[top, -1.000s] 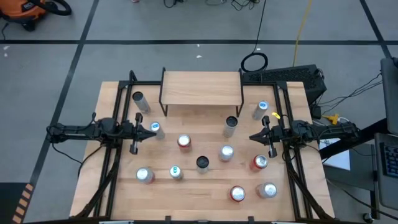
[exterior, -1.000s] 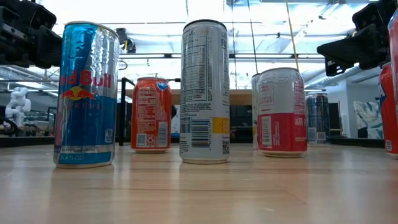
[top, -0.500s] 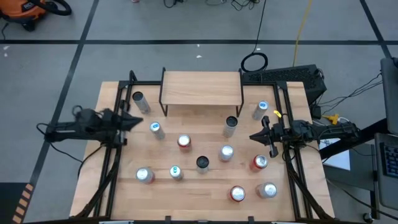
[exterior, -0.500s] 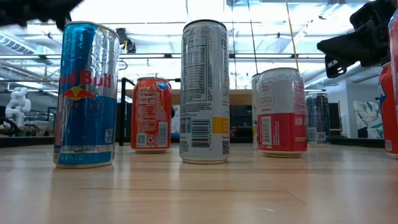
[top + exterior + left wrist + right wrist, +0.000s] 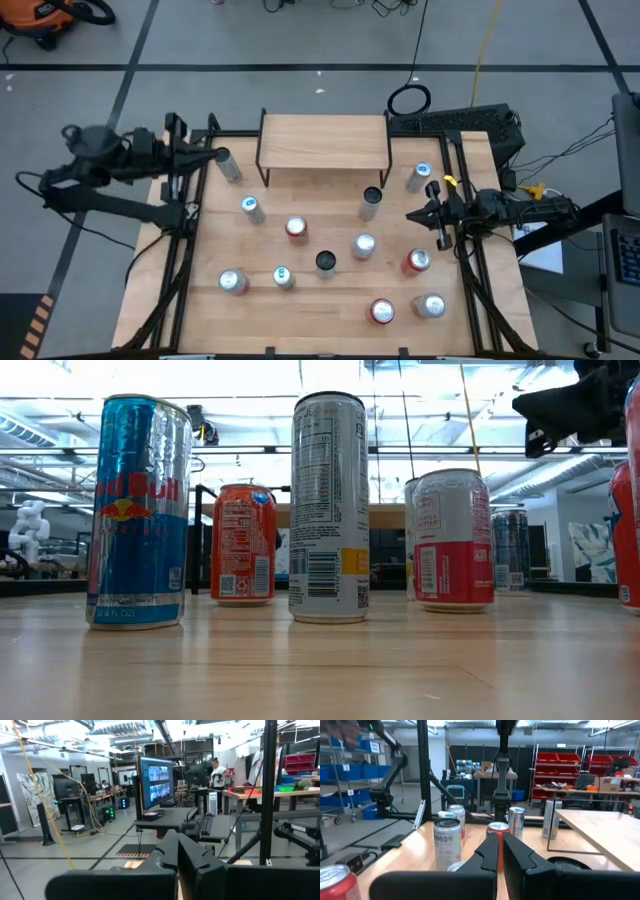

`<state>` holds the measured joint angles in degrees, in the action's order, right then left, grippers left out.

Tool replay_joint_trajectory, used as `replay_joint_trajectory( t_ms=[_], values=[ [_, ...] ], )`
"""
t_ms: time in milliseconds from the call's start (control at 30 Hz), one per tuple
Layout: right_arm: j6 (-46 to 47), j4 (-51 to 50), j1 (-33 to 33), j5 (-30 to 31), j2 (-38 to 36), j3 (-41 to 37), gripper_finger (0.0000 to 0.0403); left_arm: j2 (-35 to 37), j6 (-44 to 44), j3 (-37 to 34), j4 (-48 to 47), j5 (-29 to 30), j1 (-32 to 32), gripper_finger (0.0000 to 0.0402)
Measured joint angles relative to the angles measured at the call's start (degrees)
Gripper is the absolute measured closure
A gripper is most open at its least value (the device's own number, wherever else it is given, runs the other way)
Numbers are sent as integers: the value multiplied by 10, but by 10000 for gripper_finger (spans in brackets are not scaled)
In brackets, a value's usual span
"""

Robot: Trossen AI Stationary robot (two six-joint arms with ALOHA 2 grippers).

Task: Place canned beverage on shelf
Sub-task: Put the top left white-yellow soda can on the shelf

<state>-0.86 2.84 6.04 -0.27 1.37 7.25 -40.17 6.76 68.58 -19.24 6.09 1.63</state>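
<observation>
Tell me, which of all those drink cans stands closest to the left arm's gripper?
The grey can at the table's far left corner, beside the small wooden shelf. The shut left gripper is high up but still nearest to it, while every other can stands farther down the table.

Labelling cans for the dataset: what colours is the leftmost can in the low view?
Blue and silver, with a red logo: the Red Bull can. Low view shows it best.

In the low view, the shelf [image 5: 390, 510] is mostly hidden behind the orange can and the tall white can [image 5: 329, 508]. A red can [image 5: 625, 535] on the right is cut off by the picture's edge. In the left wrist view, the bench [image 5: 135, 864] barely shows past the gripper's own body.
</observation>
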Motion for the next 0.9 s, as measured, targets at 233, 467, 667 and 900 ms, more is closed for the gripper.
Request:
replay_joint_trajectory(
  t_ms=[233, 467, 667, 900],
  values=[
    [-5, -16, 0, 0, 0, 0, 403, -145, 2, 162, -51, 1, 0, 402],
    [4, -22, 0, 0, 0, 1, 403, -222, -1, 245, -88, 1, 0, 402],
    [18, -28, 0, 0, 0, 1, 403, -249, -4, 258, -104, 2, 0, 402],
    [59, -17, 0, -2, 0, 2, 403, -276, -4, 258, -111, -11, 0, 402]
  ],
)
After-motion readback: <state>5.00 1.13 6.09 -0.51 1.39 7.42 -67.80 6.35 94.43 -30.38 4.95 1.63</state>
